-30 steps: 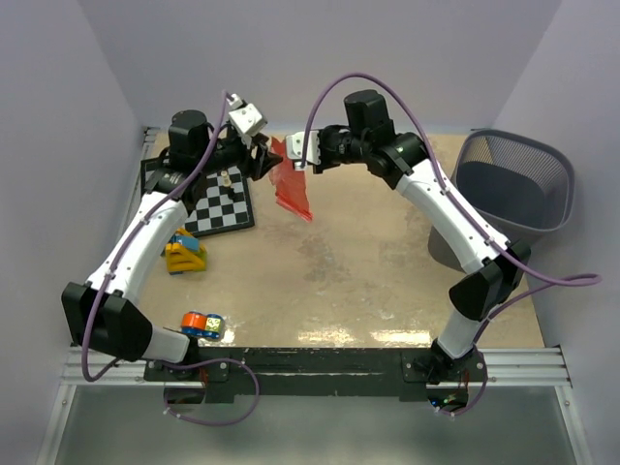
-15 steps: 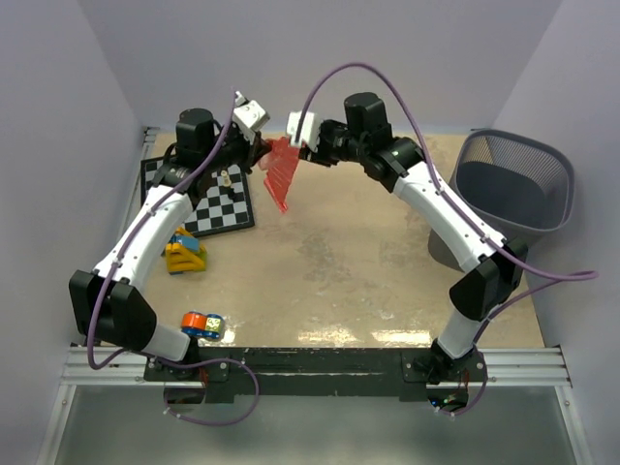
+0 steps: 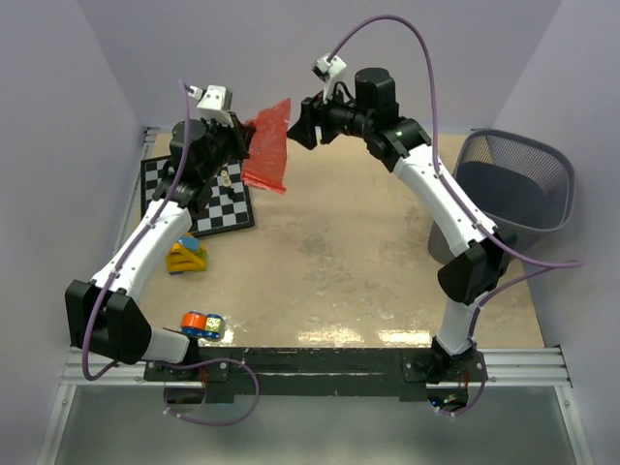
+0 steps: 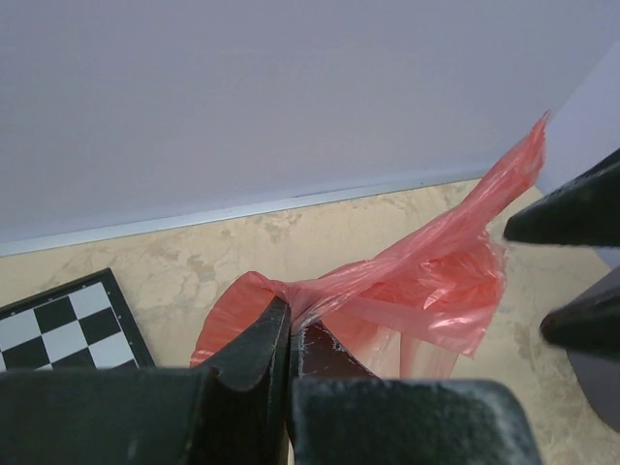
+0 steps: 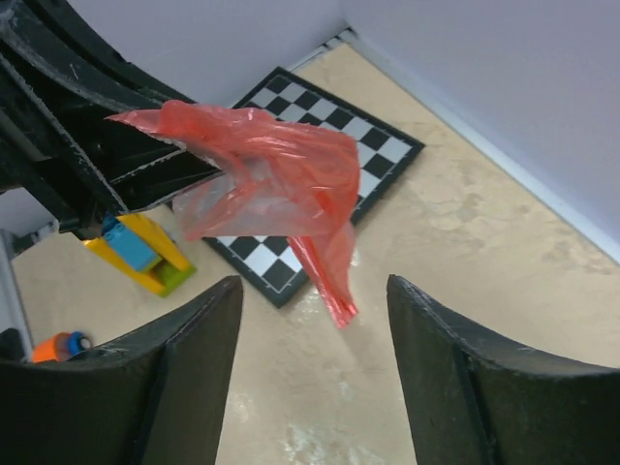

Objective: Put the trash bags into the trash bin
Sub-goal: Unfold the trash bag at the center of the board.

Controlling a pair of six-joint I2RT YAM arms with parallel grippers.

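Red-orange plastic film, one of the trash bags (image 3: 266,150), hangs crumpled in the air at about 11 o'clock over the table (image 3: 339,271), near the back wall. We see the left fingers (image 4: 254,356) pressed fully together on a pinched fold of the bag, so the left arm alone holds it. The film fans out limp and crinkled beyond the grip.

The right fingers (image 5: 184,378) stand wide apart and hold nothing. They face the bag from its 3 o'clock side, and its loose tail hangs just ahead of them, untouched as far as we can tell.

The trash bin (image 3: 513,140), a dark wire-mesh basket, stands upright at about 2 o'clock, at the table's right edge and well apart from the bag. We see no red film inside it.

A chessboard (image 3: 208,205) lies at 10 o'clock, below the bag, with a yellow block toy (image 3: 184,255) just nearer to us.

We judge the task barely begun. The bag is up off the table, but it must cross to the bin and be dropped in, probably by a handover to the right arm.
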